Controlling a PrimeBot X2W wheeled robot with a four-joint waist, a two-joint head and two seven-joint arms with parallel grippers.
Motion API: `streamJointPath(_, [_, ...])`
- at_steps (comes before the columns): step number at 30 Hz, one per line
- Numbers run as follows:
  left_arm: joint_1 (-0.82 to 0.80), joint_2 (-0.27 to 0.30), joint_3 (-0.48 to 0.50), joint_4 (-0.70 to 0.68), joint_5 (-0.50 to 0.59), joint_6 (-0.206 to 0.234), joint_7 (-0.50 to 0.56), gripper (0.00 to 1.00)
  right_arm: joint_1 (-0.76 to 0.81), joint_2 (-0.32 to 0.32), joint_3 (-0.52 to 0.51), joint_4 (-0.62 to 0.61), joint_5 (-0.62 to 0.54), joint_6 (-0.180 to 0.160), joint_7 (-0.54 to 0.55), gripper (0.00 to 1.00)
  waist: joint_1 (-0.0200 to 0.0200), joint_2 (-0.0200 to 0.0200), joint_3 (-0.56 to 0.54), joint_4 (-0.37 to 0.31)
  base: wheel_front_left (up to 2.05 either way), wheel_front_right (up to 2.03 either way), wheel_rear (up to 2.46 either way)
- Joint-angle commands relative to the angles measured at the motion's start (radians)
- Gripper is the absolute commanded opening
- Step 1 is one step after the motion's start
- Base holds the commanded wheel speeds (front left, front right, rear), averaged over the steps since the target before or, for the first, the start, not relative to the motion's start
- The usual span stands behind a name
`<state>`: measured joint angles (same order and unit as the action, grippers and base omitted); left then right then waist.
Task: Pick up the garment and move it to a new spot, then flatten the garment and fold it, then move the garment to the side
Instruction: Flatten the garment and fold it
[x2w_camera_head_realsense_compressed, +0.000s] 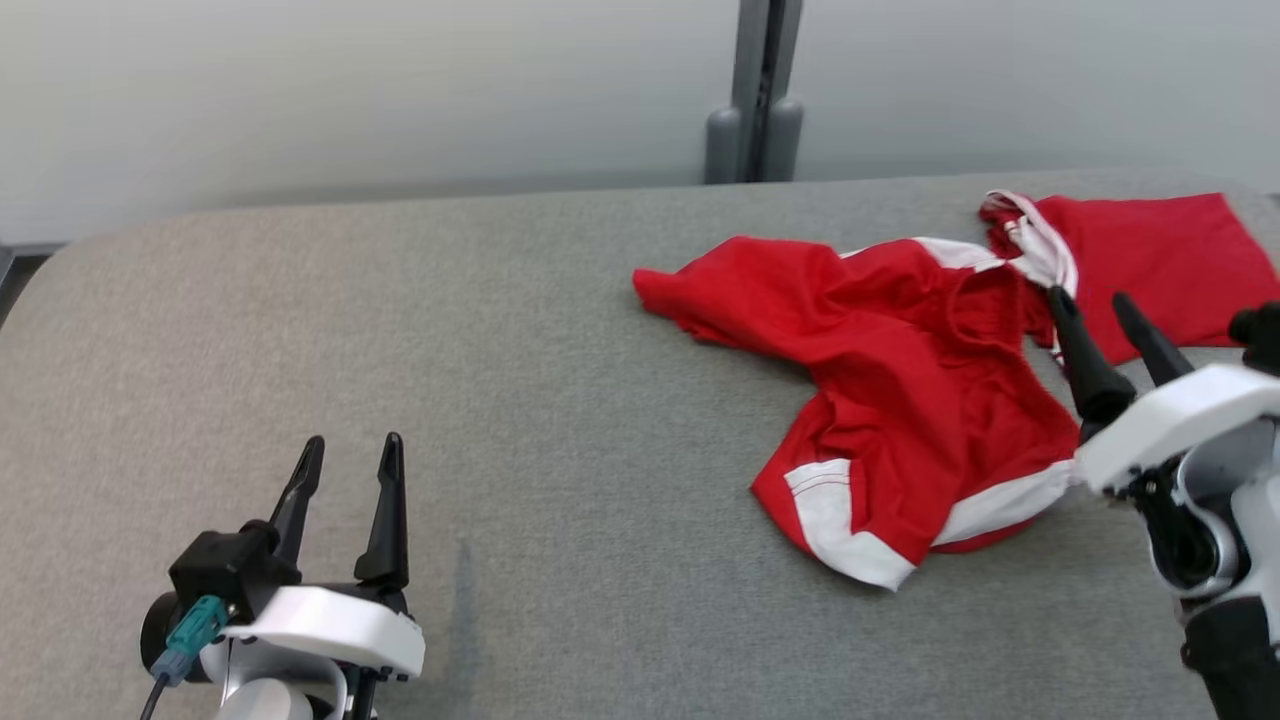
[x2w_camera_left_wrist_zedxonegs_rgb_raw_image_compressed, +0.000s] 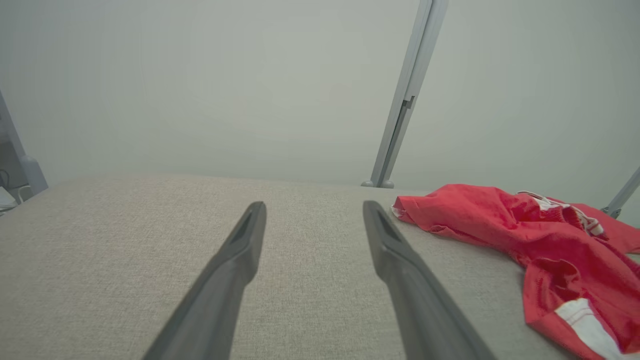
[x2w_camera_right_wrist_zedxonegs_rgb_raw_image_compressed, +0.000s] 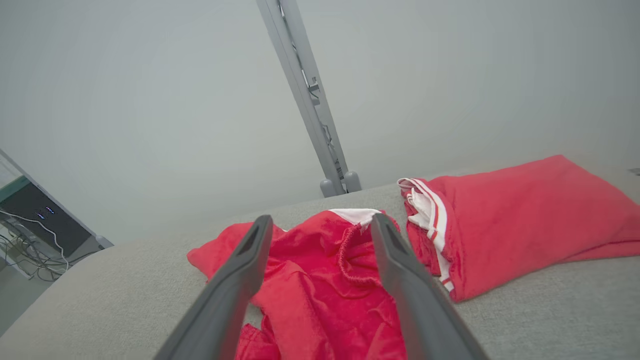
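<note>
A crumpled red garment (x2w_camera_head_realsense_compressed: 900, 370) with white trim lies on the grey table (x2w_camera_head_realsense_compressed: 500, 330), right of centre; it also shows in the left wrist view (x2w_camera_left_wrist_zedxonegs_rgb_raw_image_compressed: 540, 240) and the right wrist view (x2w_camera_right_wrist_zedxonegs_rgb_raw_image_compressed: 320, 280). My right gripper (x2w_camera_head_realsense_compressed: 1090, 310) hovers open at the garment's right edge, nothing between its fingers (x2w_camera_right_wrist_zedxonegs_rgb_raw_image_compressed: 400, 280). My left gripper (x2w_camera_head_realsense_compressed: 350, 455) stands open over bare table at the lower left, far from the cloth, fingers (x2w_camera_left_wrist_zedxonegs_rgb_raw_image_compressed: 235, 270) spread.
A second red piece with a white striped edge (x2w_camera_head_realsense_compressed: 1150, 250) lies flat at the far right (x2w_camera_right_wrist_zedxonegs_rgb_raw_image_compressed: 520, 220), touching the crumpled garment. A grey post (x2w_camera_head_realsense_compressed: 760, 90) stands behind the table's far edge against the pale wall. Cables and equipment (x2w_camera_right_wrist_zedxonegs_rgb_raw_image_compressed: 35, 225) sit beyond the table's left end.
</note>
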<state>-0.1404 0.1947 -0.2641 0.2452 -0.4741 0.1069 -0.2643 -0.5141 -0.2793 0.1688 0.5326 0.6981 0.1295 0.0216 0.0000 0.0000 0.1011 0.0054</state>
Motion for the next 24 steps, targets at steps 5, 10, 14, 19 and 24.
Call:
streamJointPath(5, [0.049,0.01,0.013,-0.021,-0.011,0.017,0.001,1.0,0.17,0.003,-0.011,-0.137,-0.109,0.002,-0.082,1.0,0.0,0.0,-0.075,-0.069,0.0,0.0,0.0])
streamJointPath(10, [0.059,0.018,0.02,-0.03,-0.019,0.022,0.001,1.0,0.257,0.033,-0.026,-0.222,-0.163,0.002,-0.142,1.0,0.0,0.0,-0.083,-0.084,0.0,0.0,0.0])
streamJointPath(14, [0.076,0.011,0.015,-0.039,-0.017,0.028,0.001,1.0,0.335,0.049,-0.007,-0.318,-0.213,0.002,-0.222,1.0,0.0,0.0,-0.088,-0.089,0.0,0.0,0.0])
streamJointPath(19, [0.081,0.008,0.01,-0.051,-0.018,0.027,0.001,1.0,0.427,0.064,-0.06,-0.387,-0.257,0.002,-0.278,1.0,0.0,0.0,-0.09,-0.083,0.0,0.0,0.0])
streamJointPath(24, [0.091,0.007,0.009,-0.057,-0.022,0.033,0.0,1.0,0.465,0.119,-0.128,-0.417,-0.316,0.002,-0.286,1.0,0.0,0.0,-0.09,-0.081,0.0,0.0,0.0])
